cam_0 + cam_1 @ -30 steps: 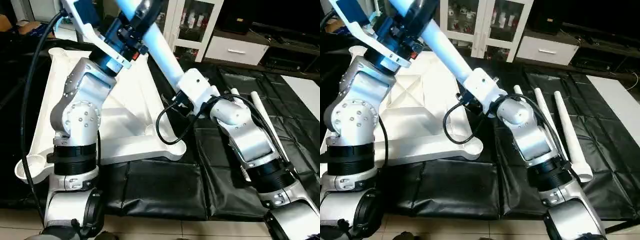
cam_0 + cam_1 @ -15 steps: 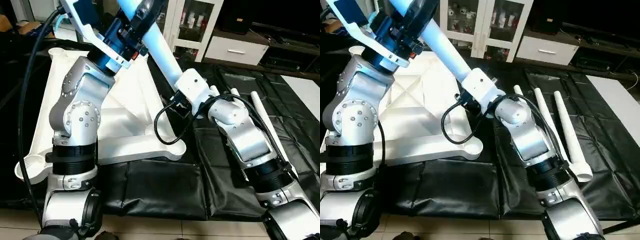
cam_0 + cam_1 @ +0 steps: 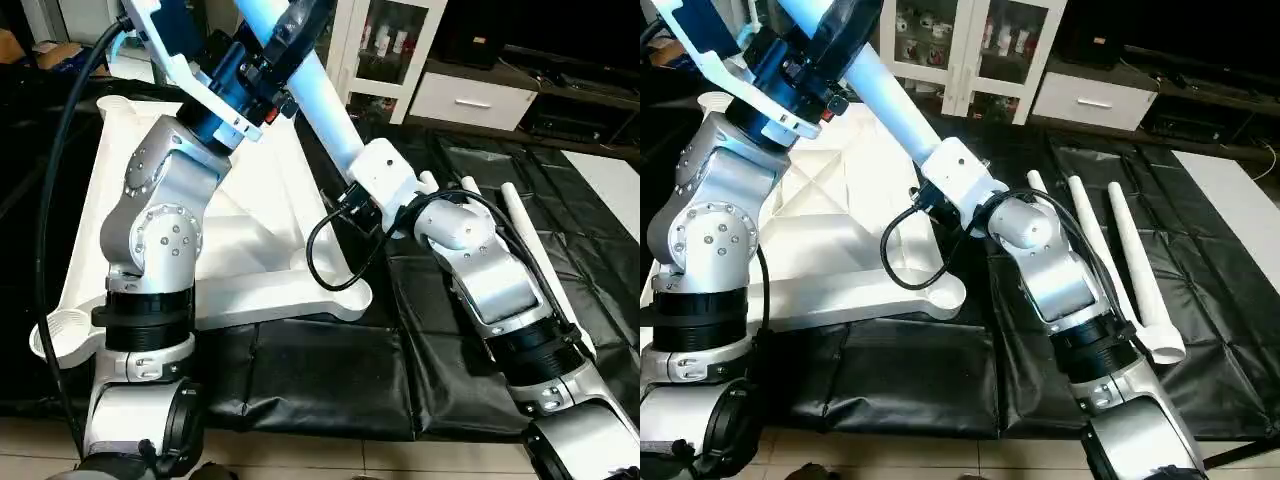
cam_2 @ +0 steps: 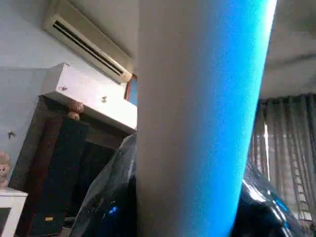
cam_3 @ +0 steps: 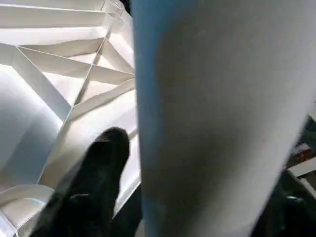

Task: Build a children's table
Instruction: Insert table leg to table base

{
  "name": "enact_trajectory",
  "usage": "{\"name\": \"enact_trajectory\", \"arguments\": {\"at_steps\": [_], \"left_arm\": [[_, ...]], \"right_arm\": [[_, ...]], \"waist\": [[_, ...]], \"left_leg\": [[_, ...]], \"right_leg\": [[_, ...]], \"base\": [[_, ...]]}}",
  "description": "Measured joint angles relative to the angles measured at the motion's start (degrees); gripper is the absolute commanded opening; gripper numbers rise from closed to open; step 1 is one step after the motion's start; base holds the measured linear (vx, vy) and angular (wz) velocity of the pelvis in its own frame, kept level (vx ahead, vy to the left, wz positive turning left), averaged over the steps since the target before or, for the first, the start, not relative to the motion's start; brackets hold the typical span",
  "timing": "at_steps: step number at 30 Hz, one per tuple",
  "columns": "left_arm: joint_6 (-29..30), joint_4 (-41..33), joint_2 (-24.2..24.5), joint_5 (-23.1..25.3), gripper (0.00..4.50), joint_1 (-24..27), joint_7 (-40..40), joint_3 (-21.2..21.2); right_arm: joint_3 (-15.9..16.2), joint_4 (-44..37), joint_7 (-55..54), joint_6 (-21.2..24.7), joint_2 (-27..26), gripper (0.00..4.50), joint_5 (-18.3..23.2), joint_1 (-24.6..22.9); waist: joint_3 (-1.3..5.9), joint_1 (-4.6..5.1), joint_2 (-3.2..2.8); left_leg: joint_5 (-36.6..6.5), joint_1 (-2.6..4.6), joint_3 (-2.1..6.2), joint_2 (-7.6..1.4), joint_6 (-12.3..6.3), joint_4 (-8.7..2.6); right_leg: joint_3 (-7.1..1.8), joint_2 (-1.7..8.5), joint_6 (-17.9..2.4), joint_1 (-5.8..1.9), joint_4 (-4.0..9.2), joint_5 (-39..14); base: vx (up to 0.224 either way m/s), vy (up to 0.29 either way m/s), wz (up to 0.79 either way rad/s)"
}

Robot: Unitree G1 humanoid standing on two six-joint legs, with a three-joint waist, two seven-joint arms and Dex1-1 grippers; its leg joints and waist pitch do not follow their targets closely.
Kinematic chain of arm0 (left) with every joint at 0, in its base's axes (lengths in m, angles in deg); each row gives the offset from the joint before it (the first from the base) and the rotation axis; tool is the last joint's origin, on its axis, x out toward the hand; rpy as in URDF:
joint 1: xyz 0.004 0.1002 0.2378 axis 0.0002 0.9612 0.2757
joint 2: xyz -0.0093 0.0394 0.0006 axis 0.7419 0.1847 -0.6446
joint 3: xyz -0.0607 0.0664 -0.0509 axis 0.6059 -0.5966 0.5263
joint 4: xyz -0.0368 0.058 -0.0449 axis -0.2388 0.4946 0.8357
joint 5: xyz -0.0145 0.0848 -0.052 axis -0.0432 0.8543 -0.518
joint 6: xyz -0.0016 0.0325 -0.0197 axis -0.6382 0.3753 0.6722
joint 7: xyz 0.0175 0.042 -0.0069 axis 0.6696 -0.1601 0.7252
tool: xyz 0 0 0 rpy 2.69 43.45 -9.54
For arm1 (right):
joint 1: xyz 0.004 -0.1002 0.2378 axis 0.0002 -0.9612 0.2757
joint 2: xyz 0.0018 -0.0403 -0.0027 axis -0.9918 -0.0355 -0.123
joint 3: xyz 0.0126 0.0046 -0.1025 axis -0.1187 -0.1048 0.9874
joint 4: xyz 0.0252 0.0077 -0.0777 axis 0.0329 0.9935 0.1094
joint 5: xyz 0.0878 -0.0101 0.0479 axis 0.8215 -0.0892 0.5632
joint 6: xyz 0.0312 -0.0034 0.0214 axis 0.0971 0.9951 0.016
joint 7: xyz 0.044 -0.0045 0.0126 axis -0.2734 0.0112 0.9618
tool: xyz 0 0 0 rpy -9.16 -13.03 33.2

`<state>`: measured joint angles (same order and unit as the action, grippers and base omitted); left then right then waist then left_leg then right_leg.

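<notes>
In the left eye view, the leg (image 3: 325, 100) is held raised and slanting above the table top (image 3: 110, 200), which lies ribbed side up on the black mat (image 3: 330, 380), and little is found altered from a second ago: the slant of the leg is unchanged, and the right gripper (image 3: 352, 165), set round its lower part, has merely been drawn slightly nearer the table top. In the right eye view, the left gripper (image 3: 830, 40) is seen clamped on the upper part of the leg, as it was before, while three spare legs (image 3: 1140, 270) lie side by side on the mat, well apart from the table top. In the left wrist view, the leg is seen pinched close between dark shapes on either side. In the right wrist view, the leg is seen crossing above the ribs, but whether the right gripper is pinching it or loose round it cannot be told. It is judged that the leg has yet to be brought to a corner socket (image 3: 62, 330).
</notes>
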<state>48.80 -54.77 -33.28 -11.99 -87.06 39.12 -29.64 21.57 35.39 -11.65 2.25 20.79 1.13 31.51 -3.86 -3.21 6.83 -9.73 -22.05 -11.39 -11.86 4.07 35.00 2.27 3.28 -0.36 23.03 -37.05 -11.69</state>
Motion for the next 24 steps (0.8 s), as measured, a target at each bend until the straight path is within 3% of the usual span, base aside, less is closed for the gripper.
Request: {"name": "enact_trajectory", "arguments": {"at_steps": [24], "left_arm": [[-0.19,1.8,0.83,0.04,1.61,0.0,-1.55,0.15]], "right_arm": [[0.0,-3.79,0.03,1.66,0.63,3.0,-1.92,-1.39]], "waist": [[-0.01,-0.08,-0.3]], "left_leg": [[0.01,0.02,0.0,0.0,0.01,0.0]], "right_leg": [[0.0,0.0,0.0,-0.01,0.0,0.05]], "base": [[0.0,0.0,0.0]]}}
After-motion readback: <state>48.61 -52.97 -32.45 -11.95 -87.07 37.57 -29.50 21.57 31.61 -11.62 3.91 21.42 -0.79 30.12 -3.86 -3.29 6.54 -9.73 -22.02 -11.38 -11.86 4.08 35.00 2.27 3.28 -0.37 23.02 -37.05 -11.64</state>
